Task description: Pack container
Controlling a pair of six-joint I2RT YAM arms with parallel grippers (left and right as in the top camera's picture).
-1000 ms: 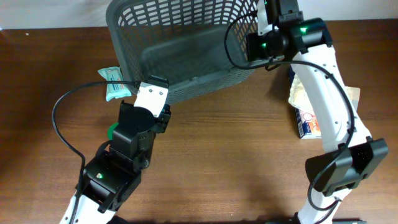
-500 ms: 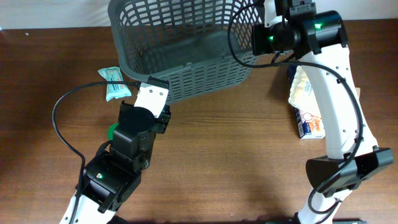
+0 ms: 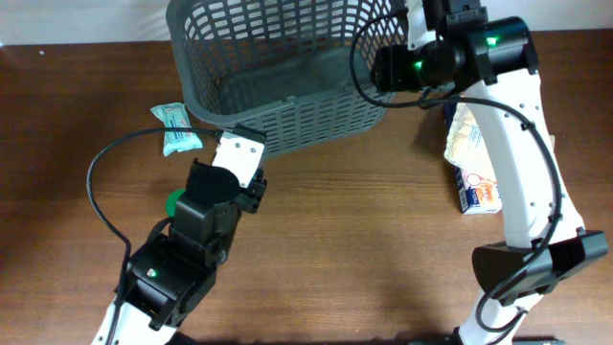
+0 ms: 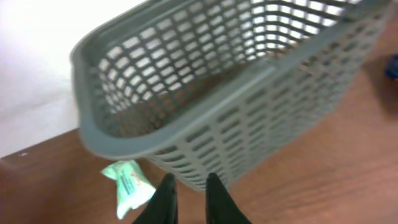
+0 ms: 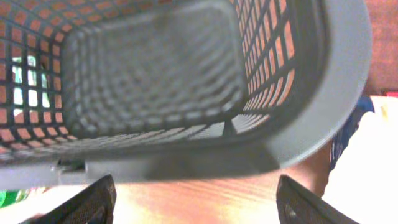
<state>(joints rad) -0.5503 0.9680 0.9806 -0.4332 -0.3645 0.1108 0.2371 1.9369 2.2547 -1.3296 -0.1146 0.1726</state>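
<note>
The container runs off the overhead view's top edge, so its far rim is unseen. The right arm covers part of the packets, whose print is too small to read. A green object lies mostly hidden beneath the left arm.

the overhead view looks straight down on the tabletop, with the container at 12 o'clock. the left wrist view sits low and near, facing 12 o'clock past the left gripper at the container's outer wall. the right wrist view hangs very close over its rim, looking inside. all three share the container.
</note>
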